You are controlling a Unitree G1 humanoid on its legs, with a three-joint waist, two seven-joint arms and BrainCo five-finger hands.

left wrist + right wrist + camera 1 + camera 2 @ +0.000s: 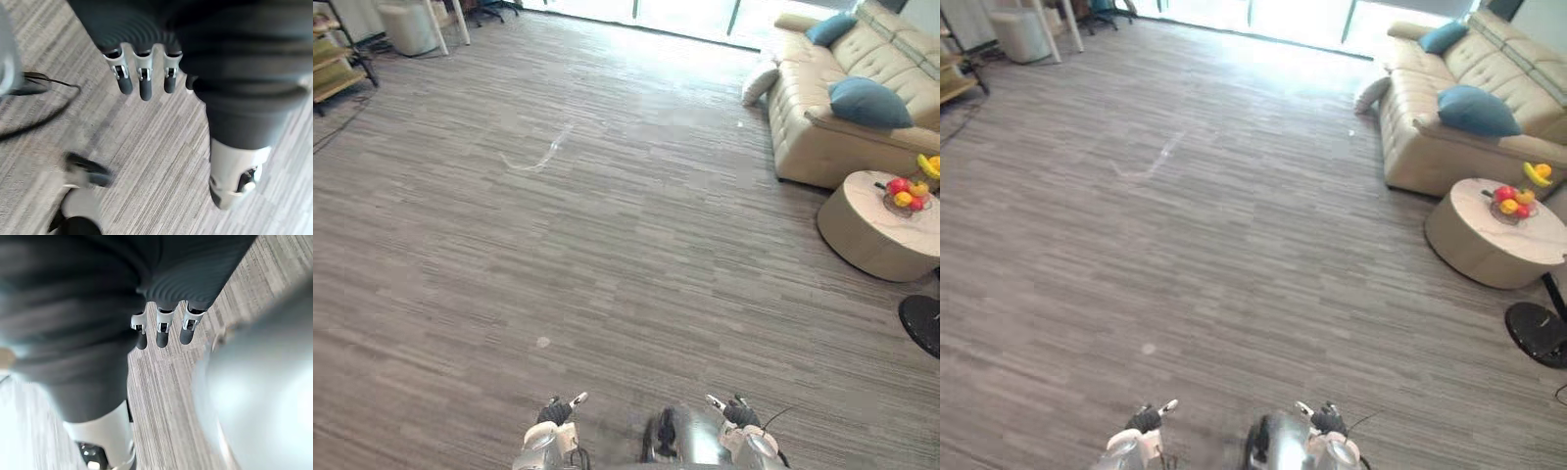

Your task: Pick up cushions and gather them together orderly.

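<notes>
L hand (141,81) & R hand (162,330) hang low over the floor (607,245), fingers straight, holding nothing. Near blue cushion (869,102) at the sofa's (813,147) near end, far blue cushion (829,29) at its far end. White cushion (759,82) on the floor against its far front corner; all well apart from both hands.

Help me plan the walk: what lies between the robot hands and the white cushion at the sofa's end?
Bare floor alone, in the left eye view, separates the left robot hand and right robot hand from the white cushion.
</notes>
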